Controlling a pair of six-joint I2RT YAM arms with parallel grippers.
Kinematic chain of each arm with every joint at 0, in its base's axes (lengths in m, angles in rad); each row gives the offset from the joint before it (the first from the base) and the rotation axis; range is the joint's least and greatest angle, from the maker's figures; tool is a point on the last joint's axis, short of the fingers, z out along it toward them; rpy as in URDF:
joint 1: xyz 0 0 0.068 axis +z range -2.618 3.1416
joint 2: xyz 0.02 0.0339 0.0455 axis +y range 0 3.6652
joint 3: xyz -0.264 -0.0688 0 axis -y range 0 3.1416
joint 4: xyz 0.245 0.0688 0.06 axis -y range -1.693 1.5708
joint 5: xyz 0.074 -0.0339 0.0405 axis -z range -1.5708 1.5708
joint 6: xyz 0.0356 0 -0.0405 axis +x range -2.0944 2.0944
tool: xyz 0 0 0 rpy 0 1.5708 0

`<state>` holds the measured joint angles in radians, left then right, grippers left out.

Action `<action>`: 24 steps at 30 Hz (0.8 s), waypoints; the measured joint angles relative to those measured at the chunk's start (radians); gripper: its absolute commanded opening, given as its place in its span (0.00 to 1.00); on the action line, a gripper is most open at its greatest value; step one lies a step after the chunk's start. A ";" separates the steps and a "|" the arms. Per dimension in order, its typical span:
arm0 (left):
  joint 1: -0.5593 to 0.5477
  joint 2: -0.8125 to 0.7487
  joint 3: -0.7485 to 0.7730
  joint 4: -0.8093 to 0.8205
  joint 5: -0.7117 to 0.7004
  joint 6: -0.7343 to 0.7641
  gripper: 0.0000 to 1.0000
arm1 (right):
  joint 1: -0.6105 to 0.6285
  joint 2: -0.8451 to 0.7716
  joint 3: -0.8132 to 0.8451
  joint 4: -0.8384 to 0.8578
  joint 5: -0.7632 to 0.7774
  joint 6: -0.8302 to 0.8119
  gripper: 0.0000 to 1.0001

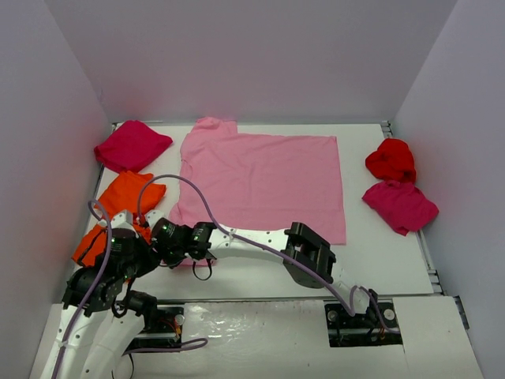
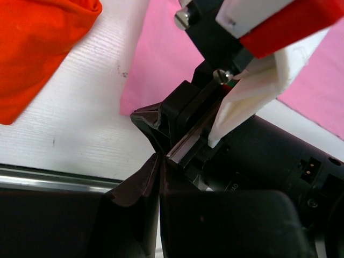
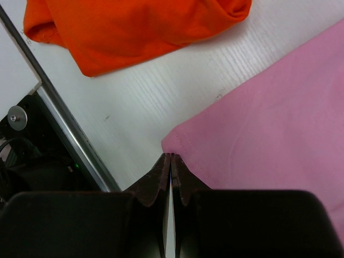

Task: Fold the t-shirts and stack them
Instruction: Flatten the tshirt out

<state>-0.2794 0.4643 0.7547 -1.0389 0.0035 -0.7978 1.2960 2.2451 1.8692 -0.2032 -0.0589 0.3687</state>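
A light pink t-shirt [image 1: 260, 181] lies spread flat mid-table. My right arm reaches across to its near left corner. The right gripper [image 3: 171, 157] is shut with its tips just above that corner of the pink shirt [image 3: 269, 118]; in the top view it is at the shirt's near left [image 1: 168, 235]. My left gripper [image 2: 159, 157] is shut and holds nothing I can see, just behind the right gripper's body [image 2: 215, 123]; in the top view it sits beside it [image 1: 150, 253]. Orange shirts [image 1: 118, 209] lie crumpled at the left, also in the right wrist view [image 3: 134, 27].
A magenta shirt [image 1: 130, 146] lies bunched at the far left. A bright red shirt [image 1: 390, 158] and another magenta shirt [image 1: 400, 205] lie bunched at the right. Grey walls close in three sides. A metal rail [image 3: 64, 123] runs along the table's near edge.
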 measured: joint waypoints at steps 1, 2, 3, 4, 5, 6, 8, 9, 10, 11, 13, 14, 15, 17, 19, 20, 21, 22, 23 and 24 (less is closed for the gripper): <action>0.000 0.000 0.000 -0.008 0.001 0.001 0.00 | 0.002 -0.003 -0.015 0.018 -0.007 0.007 0.00; 0.000 0.000 0.000 -0.016 0.003 0.002 0.00 | 0.004 -0.005 -0.029 0.032 -0.014 0.014 0.00; 0.000 0.000 0.000 -0.022 0.005 0.002 0.00 | 0.006 -0.008 -0.041 0.041 -0.019 0.020 0.00; -0.001 0.000 0.000 -0.029 0.007 0.002 0.00 | 0.009 -0.010 -0.053 0.052 -0.021 0.026 0.00; -0.001 -0.001 0.000 -0.036 0.008 0.003 0.00 | 0.012 -0.012 -0.063 0.063 -0.022 0.031 0.02; -0.001 -0.001 0.000 -0.042 0.009 0.004 0.00 | 0.014 -0.013 -0.072 0.069 -0.022 0.036 0.03; -0.001 -0.002 0.000 -0.058 0.012 0.005 0.00 | 0.021 -0.014 -0.087 0.081 -0.021 0.046 0.17; -0.001 -0.003 0.000 -0.066 0.014 0.006 0.00 | 0.024 -0.014 -0.094 0.085 -0.021 0.050 0.27; -0.001 -0.004 0.000 -0.075 0.016 0.006 0.00 | 0.027 -0.015 -0.100 0.088 -0.021 0.054 0.37; -0.001 -0.005 0.000 -0.088 0.003 0.014 0.00 | 0.030 -0.015 -0.103 0.086 -0.019 0.052 0.39; 0.003 -0.007 -0.002 -0.103 -0.022 0.018 0.00 | 0.034 -0.021 -0.119 0.073 -0.015 0.056 0.42; 0.004 -0.007 -0.002 -0.106 -0.029 0.020 0.00 | 0.036 -0.023 -0.125 0.071 -0.016 0.058 0.42; 0.005 -0.007 -0.002 -0.110 -0.031 0.020 0.00 | 0.038 -0.025 -0.129 0.071 -0.012 0.061 0.42; 0.005 -0.009 -0.002 -0.112 -0.031 0.020 0.00 | 0.040 -0.028 -0.135 0.072 -0.003 0.066 0.41; 0.004 -0.013 -0.002 -0.106 -0.023 0.020 0.00 | 0.041 -0.039 -0.143 0.069 0.015 0.068 0.39; 0.004 -0.015 -0.002 -0.102 -0.019 0.019 0.00 | 0.042 -0.046 -0.148 0.068 0.026 0.069 0.38; 0.004 -0.018 -0.001 -0.092 -0.009 0.019 0.00 | 0.044 -0.062 -0.168 0.079 0.049 0.070 0.35; 0.004 -0.019 0.002 -0.079 0.012 0.016 0.00 | 0.046 -0.087 -0.194 0.083 0.077 0.072 0.27; 0.000 -0.019 0.007 -0.062 0.038 0.012 0.00 | 0.047 -0.117 -0.224 0.085 0.104 0.076 0.16; -0.006 -0.019 0.013 -0.039 0.062 0.009 0.00 | 0.046 -0.151 -0.257 0.088 0.128 0.083 0.11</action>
<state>-0.2853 0.4457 0.7682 -1.0778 0.0658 -0.7887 1.3418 2.0943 1.6124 -0.1149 0.0691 0.4513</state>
